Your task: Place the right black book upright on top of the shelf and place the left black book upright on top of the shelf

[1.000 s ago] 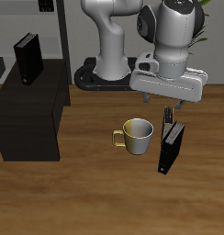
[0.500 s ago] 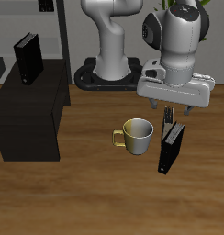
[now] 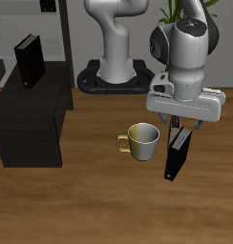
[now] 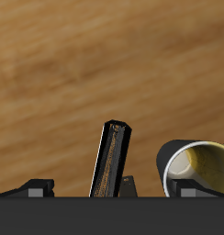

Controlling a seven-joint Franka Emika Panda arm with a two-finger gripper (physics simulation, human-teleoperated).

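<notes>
Above the left black book (image 3: 177,155), open gripper (image 3: 177,123)

Gripper (image 3: 181,125) fingertips visible in the wrist view, spread open, book's (image 3: 178,154) top edge visible between them, mug (image 4: 198,169) cut by wrist frame edge

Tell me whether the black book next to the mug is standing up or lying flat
Standing upright. The black book rests on its lower edge on the table beside the mug, directly under the hand.
</notes>
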